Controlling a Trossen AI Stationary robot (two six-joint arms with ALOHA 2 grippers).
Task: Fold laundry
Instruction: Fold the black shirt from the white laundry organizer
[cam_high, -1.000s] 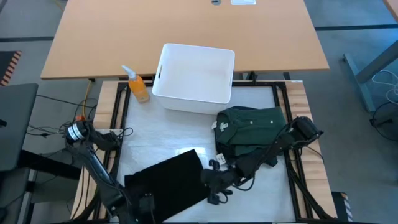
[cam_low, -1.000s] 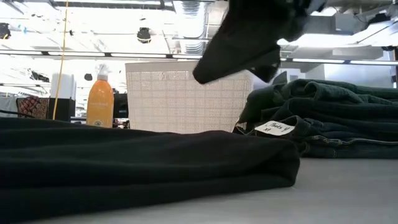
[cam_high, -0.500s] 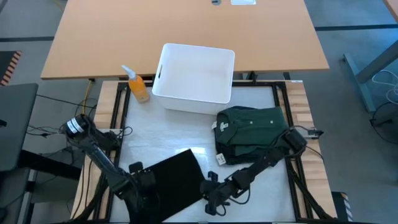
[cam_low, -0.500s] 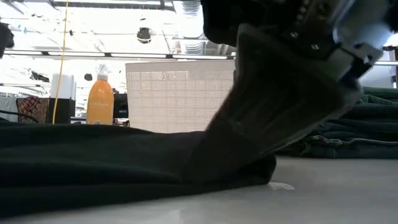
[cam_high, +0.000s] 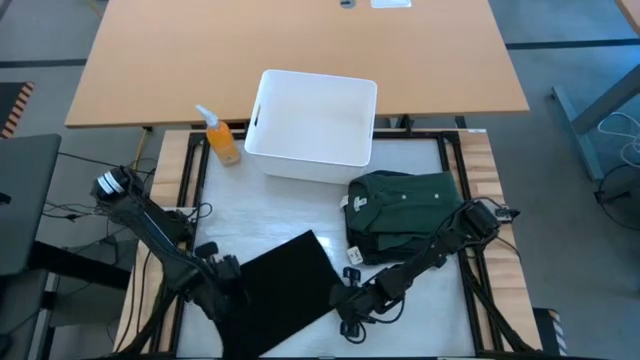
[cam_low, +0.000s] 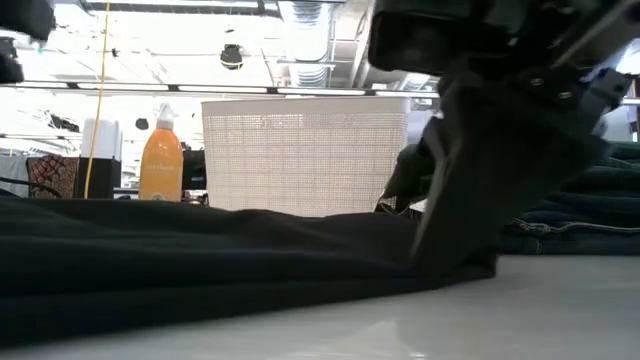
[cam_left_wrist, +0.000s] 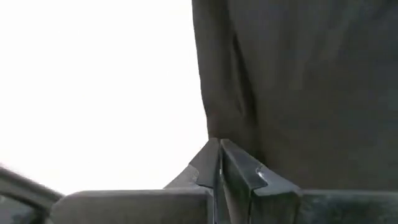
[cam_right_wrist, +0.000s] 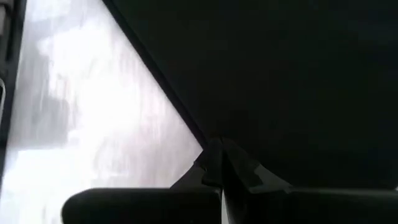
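One gripper being pressed onto black garment (cam_high: 285, 295), left gripper (cam_high: 222, 283) closing above its left edge, right gripper (cam_high: 345, 303) pressing on its right edge.

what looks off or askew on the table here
Nothing spilled or damaged. The black garment lies askew, at an angle to the table edges, both grippers at its sides. The folded green shirt, white bin and orange spray bottle sit tidy.

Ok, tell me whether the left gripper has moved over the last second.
Yes. The left gripper has travelled up the black garment's left edge, toward the orange spray bottle.
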